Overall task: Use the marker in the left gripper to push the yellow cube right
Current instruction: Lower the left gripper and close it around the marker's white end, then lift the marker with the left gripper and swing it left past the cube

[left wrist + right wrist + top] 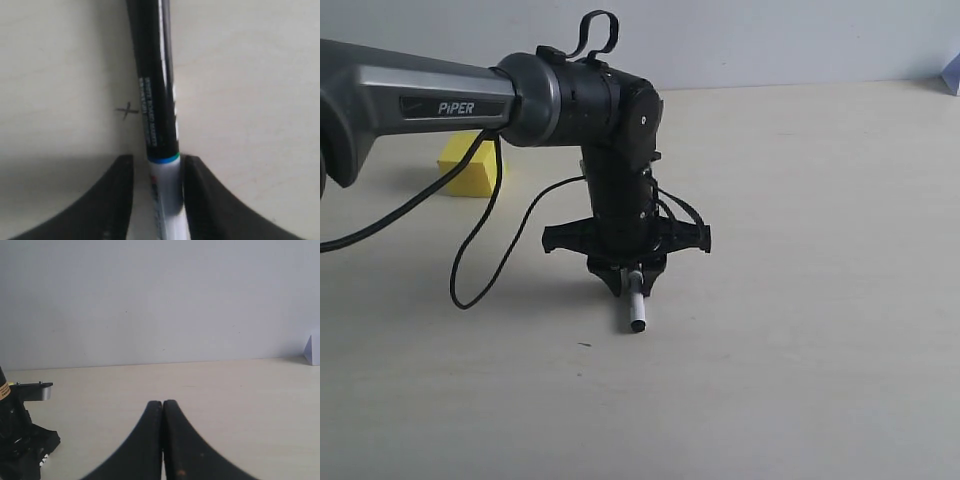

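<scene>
Grip is what we notice first: the left gripper (629, 280) points down at the pale tabletop (800, 300) and is closing on the marker (636, 305). In the left wrist view we see the two black fingers (117, 200) standing on either side of the white barrel, just behind a thin teal ring. The long black cap runs out ahead of them over the table. From the exterior view we see the other part of the marker, a short length of white barrel with a black end. It pokes out from under the gripper toward the camera, low over the surface, and we cannot tell whether it touches. The yellow cube (468, 168) rests on the table well apart from the marker. It is off to the left of the gripper and farther back, and the grey arm link marked "PiPER" (420, 100) partly hides it. A loose black cable (480, 250) crosses in front of it and droops to the table. A small dark cross-shaped mark (127, 110) shows on the surface just beside the cap. The right gripper (162, 407) hangs over bare table with its jaws pressed together and nothing between them, facing a plain grey wall (160, 300). We also make out a pale bluish-white object (313, 350) at the far edge of the table, too cropped for us to name.
</scene>
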You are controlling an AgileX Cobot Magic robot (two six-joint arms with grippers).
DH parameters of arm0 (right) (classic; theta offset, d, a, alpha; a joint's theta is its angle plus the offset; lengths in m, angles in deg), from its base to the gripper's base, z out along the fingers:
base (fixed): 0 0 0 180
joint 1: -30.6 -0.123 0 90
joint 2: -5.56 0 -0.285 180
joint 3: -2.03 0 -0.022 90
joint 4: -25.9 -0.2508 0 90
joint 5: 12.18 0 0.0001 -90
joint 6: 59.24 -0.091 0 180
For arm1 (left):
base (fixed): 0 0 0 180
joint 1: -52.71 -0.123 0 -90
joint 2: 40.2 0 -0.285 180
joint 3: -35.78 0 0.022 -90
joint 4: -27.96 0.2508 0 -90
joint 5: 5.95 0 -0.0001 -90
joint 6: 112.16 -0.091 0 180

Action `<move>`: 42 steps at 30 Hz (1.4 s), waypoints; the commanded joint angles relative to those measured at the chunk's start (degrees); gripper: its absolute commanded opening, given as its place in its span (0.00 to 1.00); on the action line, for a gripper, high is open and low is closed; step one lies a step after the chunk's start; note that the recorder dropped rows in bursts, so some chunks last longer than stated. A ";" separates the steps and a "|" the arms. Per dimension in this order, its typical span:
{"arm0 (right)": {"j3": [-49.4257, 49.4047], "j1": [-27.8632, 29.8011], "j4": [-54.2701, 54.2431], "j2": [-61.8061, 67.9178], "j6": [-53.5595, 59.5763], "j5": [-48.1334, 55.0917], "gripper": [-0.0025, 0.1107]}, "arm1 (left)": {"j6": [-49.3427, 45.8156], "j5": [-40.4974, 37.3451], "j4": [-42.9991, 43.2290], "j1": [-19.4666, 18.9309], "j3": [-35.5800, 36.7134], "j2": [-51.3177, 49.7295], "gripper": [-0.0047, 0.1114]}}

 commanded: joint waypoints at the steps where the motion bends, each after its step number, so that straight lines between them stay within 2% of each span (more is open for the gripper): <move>1: -0.28 -0.05 0.01 -0.30 0.09 -0.48 0.02 | -0.38 -0.04 -0.57 0.30 0.04 -0.48 0.16; 3: -0.28 -0.05 0.01 -0.30 0.09 -0.48 0.02 | -2.20 -0.04 -0.33 0.30 0.04 -0.37 0.06; 4: -0.28 -0.05 0.01 -0.30 0.09 -0.48 0.02 | -3.85 -0.40 -0.33 0.30 0.04 -0.35 0.04; 10: -0.28 -0.05 0.01 -0.30 0.09 -0.48 0.02 | -12.19 -0.86 2.61 0.30 -0.87 2.96 0.04; 15: -0.28 -0.05 0.01 -0.30 0.09 -0.48 0.02 | -33.50 -10.20 5.79 0.30 -2.38 7.03 0.04; 20: -0.28 -0.05 0.01 -0.30 0.09 -0.48 0.02 | -41.77 -10.64 15.38 -0.13 -3.32 10.26 0.04; 22: -0.28 -0.05 0.01 -0.30 0.09 -0.48 0.02 | -48.48 -10.79 15.78 -1.16 -3.32 11.78 0.04; 26: -0.28 -0.05 0.01 -0.30 0.09 -0.48 0.02 | -59.86 -10.79 13.05 -5.34 -3.32 14.87 0.04; 32: -0.28 -0.05 0.01 -0.30 0.09 -0.48 0.02 | -72.05 -10.79 3.20 -17.02 -3.32 16.71 0.04; 36: -0.28 -0.05 0.01 -0.30 0.09 -0.48 0.02 | -78.34 -10.79 3.10 -22.84 -3.12 16.25 0.04; 39: -0.28 -0.05 0.01 -0.30 0.09 -0.48 0.02 | -82.61 -10.79 3.68 -25.57 -3.12 16.25 0.04; 42: -0.28 -0.05 0.01 -0.30 0.09 -0.48 0.02 | -82.94 -10.79 7.61 -27.19 -3.12 16.16 0.04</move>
